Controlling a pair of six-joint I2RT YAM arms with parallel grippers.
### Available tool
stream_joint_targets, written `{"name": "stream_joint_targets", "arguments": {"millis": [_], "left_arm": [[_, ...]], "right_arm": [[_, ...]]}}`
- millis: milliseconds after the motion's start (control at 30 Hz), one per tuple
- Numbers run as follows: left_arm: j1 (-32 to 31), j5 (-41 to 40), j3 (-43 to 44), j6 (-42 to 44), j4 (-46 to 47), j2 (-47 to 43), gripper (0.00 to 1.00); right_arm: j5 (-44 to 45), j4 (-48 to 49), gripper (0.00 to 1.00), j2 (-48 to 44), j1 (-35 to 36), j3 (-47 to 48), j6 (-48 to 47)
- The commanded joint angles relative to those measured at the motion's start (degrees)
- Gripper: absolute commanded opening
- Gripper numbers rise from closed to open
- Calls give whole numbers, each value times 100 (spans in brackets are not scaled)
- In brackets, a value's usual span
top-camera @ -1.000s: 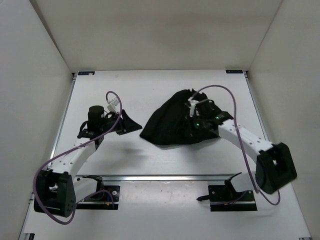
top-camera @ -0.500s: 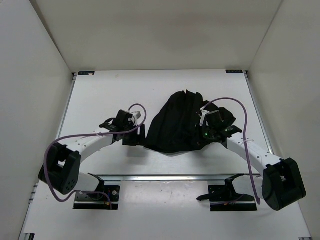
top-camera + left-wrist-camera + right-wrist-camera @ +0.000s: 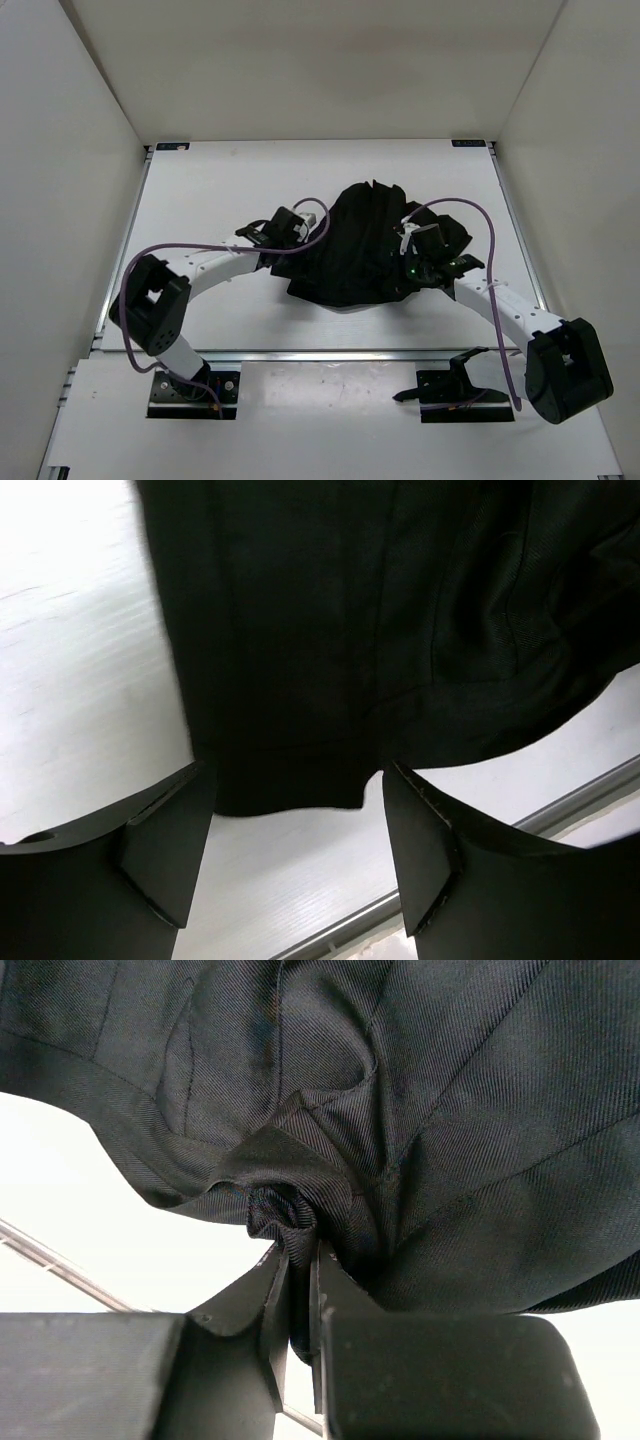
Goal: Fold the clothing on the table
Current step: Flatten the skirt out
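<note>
Between the right jaws, clothing [image 3: 420, 1160] (bunched).

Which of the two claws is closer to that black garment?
Right. The right gripper is shut on a bunched fold of the clothing, at its right side; the left gripper is open at its left hem, gripping nothing.

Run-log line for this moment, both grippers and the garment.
left gripper: open at left edge of crumpled black pleated fabric garment | right gripper: shut on a bunched fold | garment: unfolded on white matte table
</note>
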Motion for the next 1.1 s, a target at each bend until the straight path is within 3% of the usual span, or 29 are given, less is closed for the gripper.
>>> {"name": "stream_joint_targets", "arguments": {"millis": [0,167,200,233,300,367,433,533,667,800,867,933,1067], "left_arm": [[-283,-253,443,4,-79,232,78],[-530,-473,813,-57,-298,602,74],[-556,-465,883,-23,-325,716,67],[-539,-473,944,-31,-395,812,51],[-522,-456,989,47,-509,918,36],[-522,-377,1033,74,-571,1024,0],[-478,-281,1208,170,-659,1094,0],[-276,-79,2021,294,-1079,1069,0],[155,535,3709,163,-1345,850,0],[15,906,5247,-329,-1265,909,0],[5,1133,5444,-557,-1284,875,0],[190,1284,4780,-812,-681,499,0],[1313,1162,1430,-1690,1218,-1320,0]], "right_arm": [[-12,169,0,-119,2,-50,-16],[33,169,0,-216,20,-76,-16],[15,134,0,-225,55,-93,-34],[-20,160,0,-251,29,-120,-8],[-73,204,0,-312,73,-155,-69],[-187,204,0,-383,38,-216,-139],[-345,283,1,-610,-24,-348,-209],[-530,82,26,-1031,-207,-436,-298],[-494,-322,36,-1753,-830,-410,-245],[-732,-665,39,-2193,-1763,-357,-78],[-1161,-772,39,-2123,-2307,-410,-34],[-1199,-850,39,-2027,-2485,-331,71],[-777,-781,39,-1807,-1837,-278,361]]}}
